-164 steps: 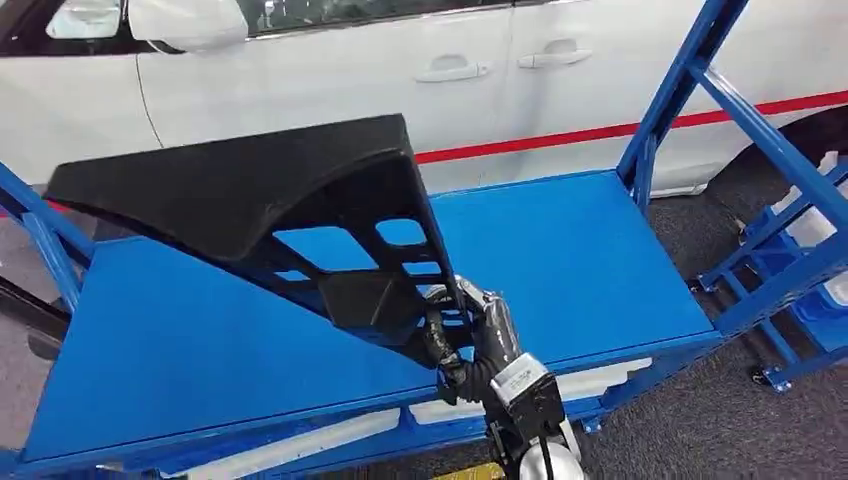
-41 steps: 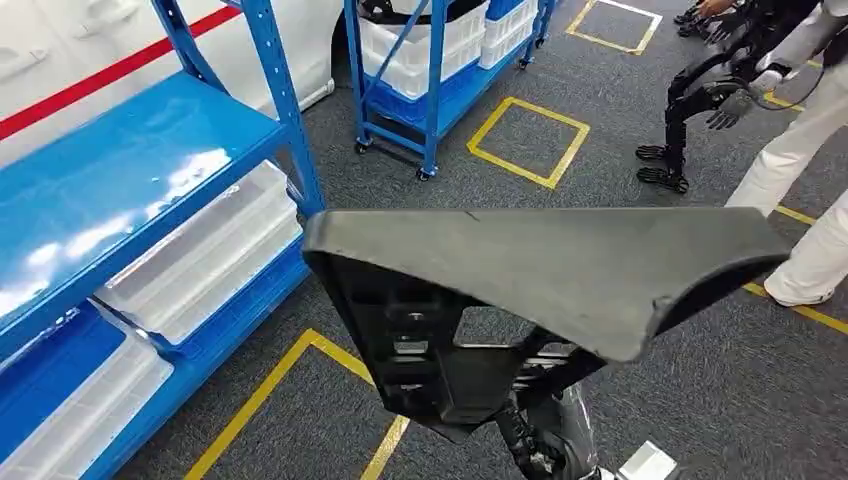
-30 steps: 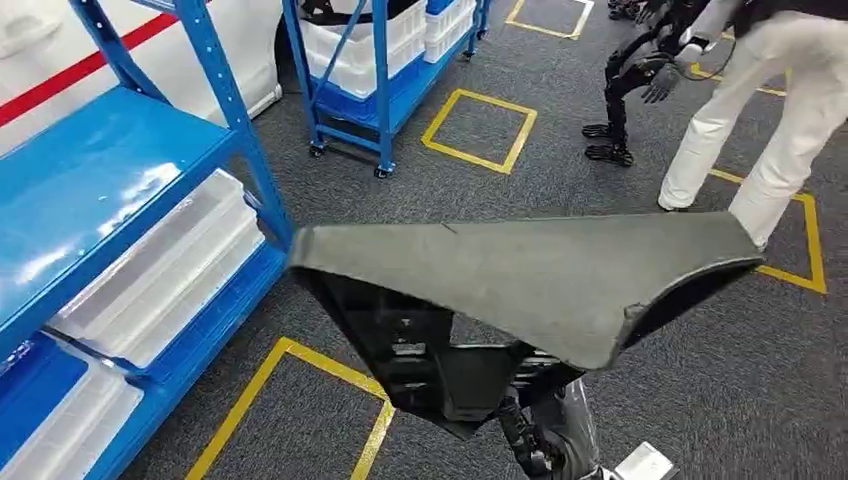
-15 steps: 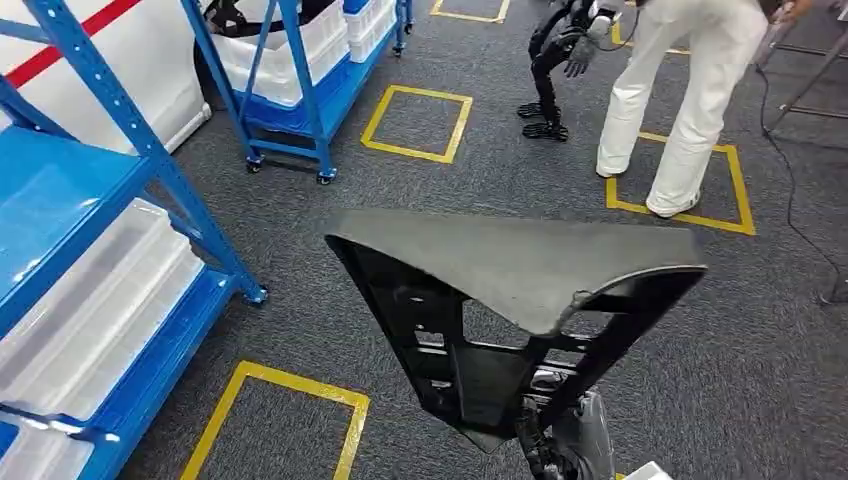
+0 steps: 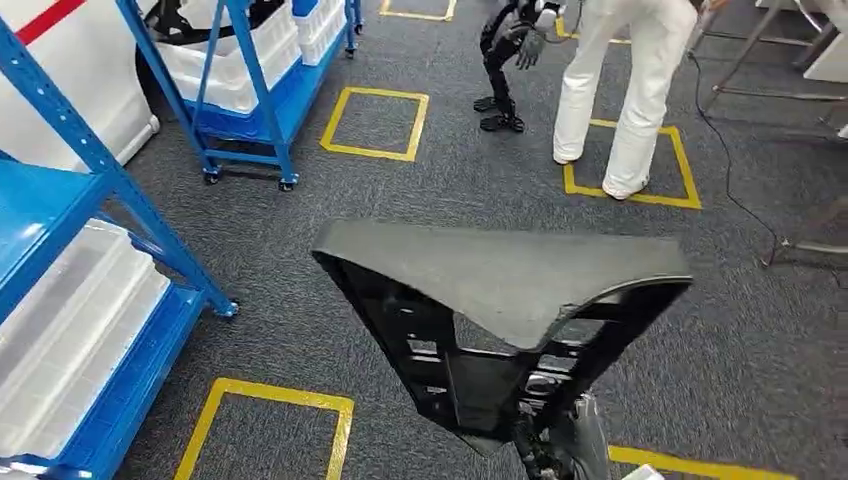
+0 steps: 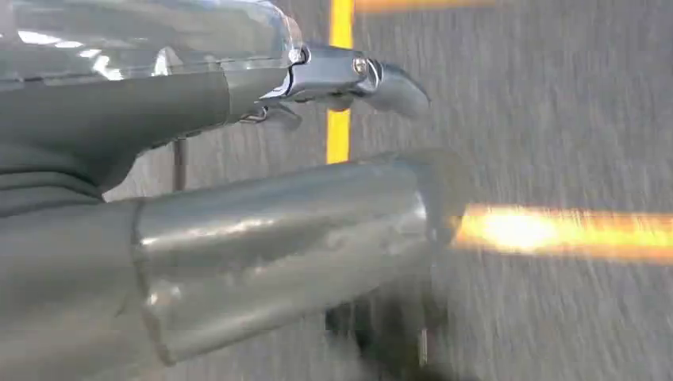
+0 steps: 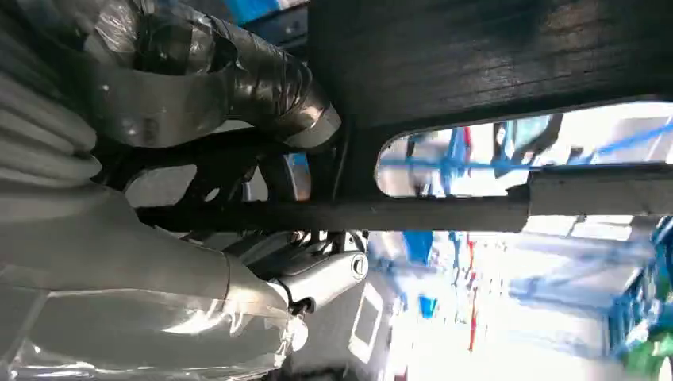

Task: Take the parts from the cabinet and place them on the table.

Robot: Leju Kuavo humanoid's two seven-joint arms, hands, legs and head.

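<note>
A large black plastic part (image 5: 500,275) with a smooth triangular top and a ribbed open frame below hangs above the grey carpet in the head view. My right hand (image 5: 555,450) grips its lower frame at the bottom edge of that view. In the right wrist view the dark fingers (image 7: 238,75) wrap a bar of the part (image 7: 492,55). My left hand (image 6: 278,230) hangs over the carpet and yellow floor tape with its fingers apart and nothing in it.
A blue shelf rack (image 5: 90,160) with translucent bins (image 5: 60,320) stands at the left. Farther back is a blue cart (image 5: 250,70) with white bins. A person in white trousers (image 5: 630,80) stands ahead beside a small black robot (image 5: 505,60). Yellow squares (image 5: 375,120) mark the floor.
The camera has turned away from the car and blue shelf, so the whole scene has shifted left. The black part stays in my right hand.
</note>
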